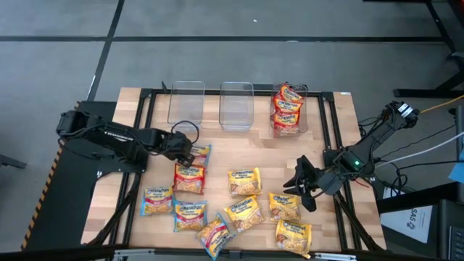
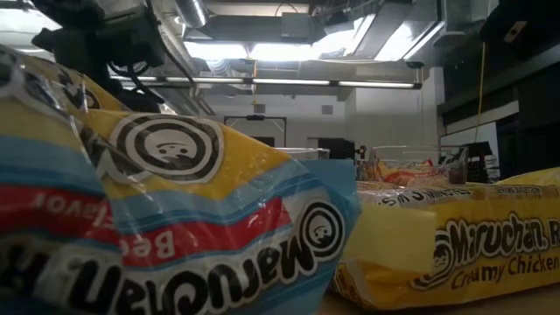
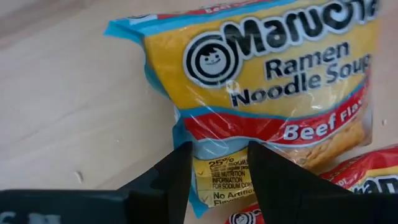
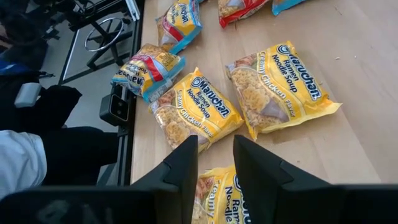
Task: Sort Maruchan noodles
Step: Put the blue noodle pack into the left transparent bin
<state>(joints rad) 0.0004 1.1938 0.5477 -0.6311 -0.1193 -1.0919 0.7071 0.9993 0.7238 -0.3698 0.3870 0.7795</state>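
Ramen packets lie flat on the wooden table. A blue-trimmed beef packet [image 1: 201,154] [image 3: 267,81] is at my left gripper [image 1: 190,151] [image 3: 217,180]. That gripper is open and low, with its fingers on either side of the packet's label end. A red packet [image 1: 189,177] lies just nearer than it. Several yellow chicken packets [image 1: 245,181] [image 4: 280,87] lie right of centre. My right gripper [image 1: 301,185] [image 4: 216,165] hovers open above them, with one yellow packet [image 4: 217,193] showing under its fingers. More blue packets [image 1: 190,216] lie near the front edge. My left gripper has the blue beef packet's short label end [image 3: 217,171] between its open fingers and comes at it low, from the table's left. The packet lies flat on the table. I cannot tell whether the fingers touch it.
Three clear bins stand in a row at the far edge. The left bin [image 1: 186,101] and the middle bin [image 1: 236,105] hold nothing, and the right bin [image 1: 290,109] holds red packets. In the low view, a blue packet [image 2: 175,219] and a yellow packet [image 2: 455,245] fill the foreground.
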